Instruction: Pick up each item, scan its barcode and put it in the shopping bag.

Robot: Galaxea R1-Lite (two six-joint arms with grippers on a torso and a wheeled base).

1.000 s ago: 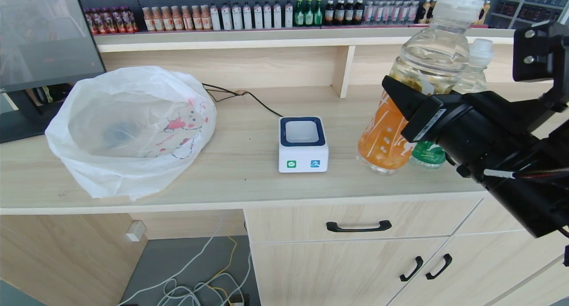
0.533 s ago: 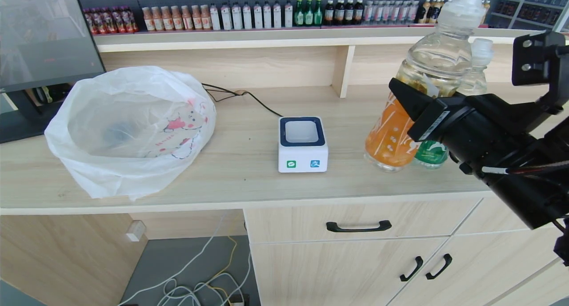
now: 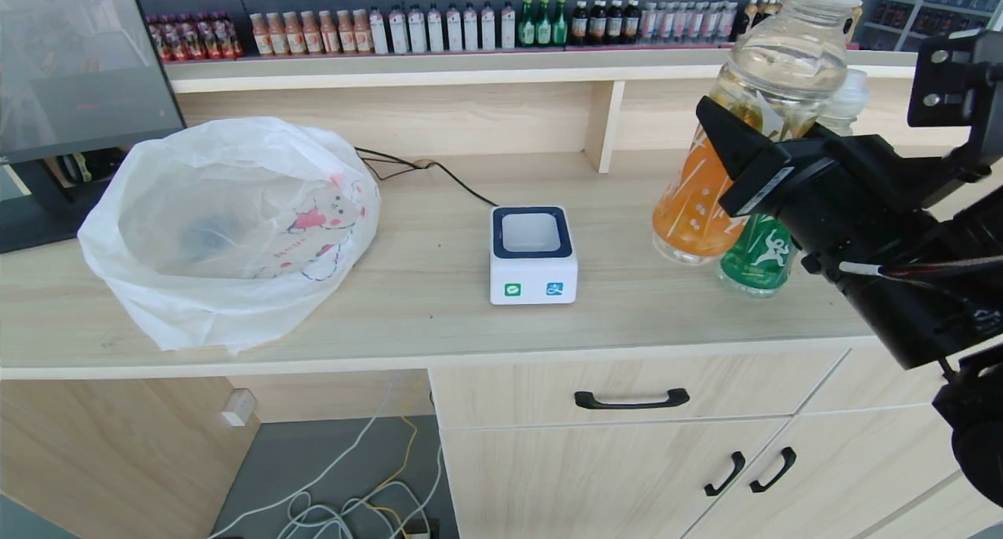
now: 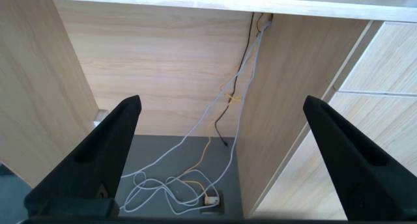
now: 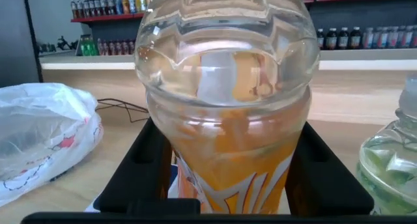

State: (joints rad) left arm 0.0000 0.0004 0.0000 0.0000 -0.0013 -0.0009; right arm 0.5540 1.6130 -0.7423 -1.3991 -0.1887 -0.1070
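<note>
Head view: your right gripper (image 3: 748, 143) clamps the orange bottle (image 3: 701, 202), seemingly clear of the counter (image 3: 439, 320). Scanning comes next: carry it to the scanner (image 3: 534, 253) on the gripper's left, barcode facing down.

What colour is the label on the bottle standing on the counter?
Green; the bottle shows best in the head view.

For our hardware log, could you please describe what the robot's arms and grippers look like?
The left gripper and right gripper have matte black, wedge-shaped fingers. The right arm is black with a cylindrical wrist, a white label strip, thin white and red cables and a bolted bracket.
</note>
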